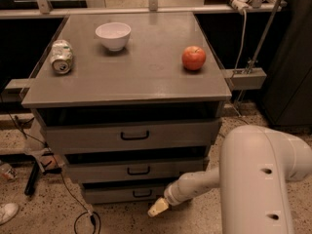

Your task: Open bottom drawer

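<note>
At the bottom right, closest to the camera, the arm's bulky white housing [263,179] fills the corner, and a slimmer white forearm [195,186] reaches from it down and left toward the foot of the cabinet. The gripper [158,207] is the cream-coloured tip at its end, low over the speckled floor [117,221], just below and a little right of the bottom drawer's handle [142,193]. It is open; whether it touches the drawer cannot be told. The bottom drawer [112,194] is the lowest and narrowest of the three grey fronts, tucked under the middle drawer [97,171], with a dark gap between them. Above that comes the top drawer [83,138], the widest, with the largest black handle. To the left on the floor lie a black cable [80,217] and a white shoe [7,212]. On the grey cabinet top [126,77] sit a crushed can [62,57] on its side at the left, a red apple [194,58] at the right, and further back a white bowl [113,35], all well apart. Beyond the top, a metal rail [122,9] runs across, and a white power strip [239,1] hangs at the far right.
</note>
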`<state>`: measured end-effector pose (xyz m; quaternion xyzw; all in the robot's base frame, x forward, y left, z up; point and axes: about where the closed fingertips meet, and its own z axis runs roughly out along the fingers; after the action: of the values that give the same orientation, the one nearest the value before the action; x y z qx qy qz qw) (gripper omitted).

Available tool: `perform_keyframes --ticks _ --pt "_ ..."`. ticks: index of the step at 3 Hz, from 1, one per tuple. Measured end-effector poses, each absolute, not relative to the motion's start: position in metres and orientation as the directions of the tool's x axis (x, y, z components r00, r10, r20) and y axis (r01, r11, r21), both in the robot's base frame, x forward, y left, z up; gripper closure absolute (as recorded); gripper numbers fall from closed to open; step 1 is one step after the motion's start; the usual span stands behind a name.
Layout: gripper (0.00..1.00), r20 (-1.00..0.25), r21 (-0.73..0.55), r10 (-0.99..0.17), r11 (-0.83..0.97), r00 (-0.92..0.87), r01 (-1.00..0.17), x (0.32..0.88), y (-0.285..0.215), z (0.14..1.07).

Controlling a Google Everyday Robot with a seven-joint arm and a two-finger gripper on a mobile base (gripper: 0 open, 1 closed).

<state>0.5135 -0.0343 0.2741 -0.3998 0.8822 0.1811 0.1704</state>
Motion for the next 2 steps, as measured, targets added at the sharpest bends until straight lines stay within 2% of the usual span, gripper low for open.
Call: perform_keyframes --ticks 2 --pt "0.00 -0.499 0.154 -0.597 0.652 -0.628 -0.743 0.533 -0.039 0.250"
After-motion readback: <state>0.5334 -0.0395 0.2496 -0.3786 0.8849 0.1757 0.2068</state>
